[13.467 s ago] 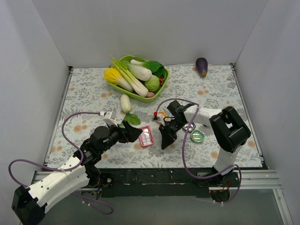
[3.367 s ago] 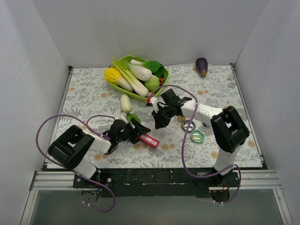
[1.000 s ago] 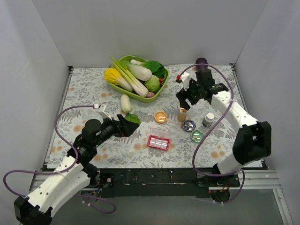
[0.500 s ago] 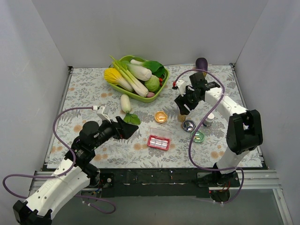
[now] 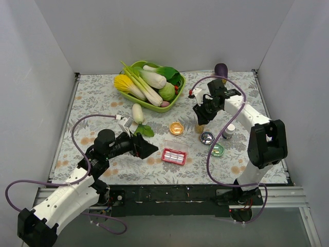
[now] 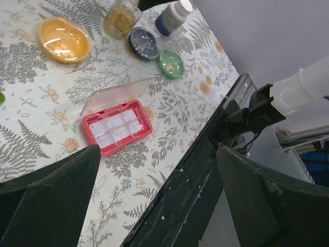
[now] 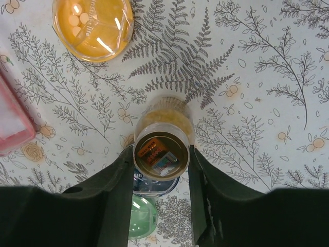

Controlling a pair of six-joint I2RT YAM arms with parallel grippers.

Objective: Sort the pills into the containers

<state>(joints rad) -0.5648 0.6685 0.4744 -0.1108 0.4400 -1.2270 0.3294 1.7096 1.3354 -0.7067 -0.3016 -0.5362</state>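
The pink-red compartment box [image 5: 174,156] lies flat near the table's front with its clear lid open; it also shows in the left wrist view [image 6: 117,126]. Its cells look pale, but I cannot make out single pills. My left gripper [image 5: 148,148] is open and empty, just left of the box, high above the table. My right gripper [image 5: 202,116] reaches down over the upright amber bottle [image 5: 200,127]. In the right wrist view both fingers [image 7: 117,190] press its sides [image 7: 162,149].
An orange round dish [image 5: 176,127], a blue round dish [image 5: 207,137] and a green round dish [image 5: 217,150] lie around the bottle. A dark white-capped bottle [image 5: 229,130] stands to the right. A green bowl of vegetables [image 5: 138,95], a daikon [image 5: 137,113] and an eggplant [image 5: 221,72] sit farther back.
My left gripper has risen a little, still beside the pink box. My right gripper has moved to the amber bottle, its fingers now round it.
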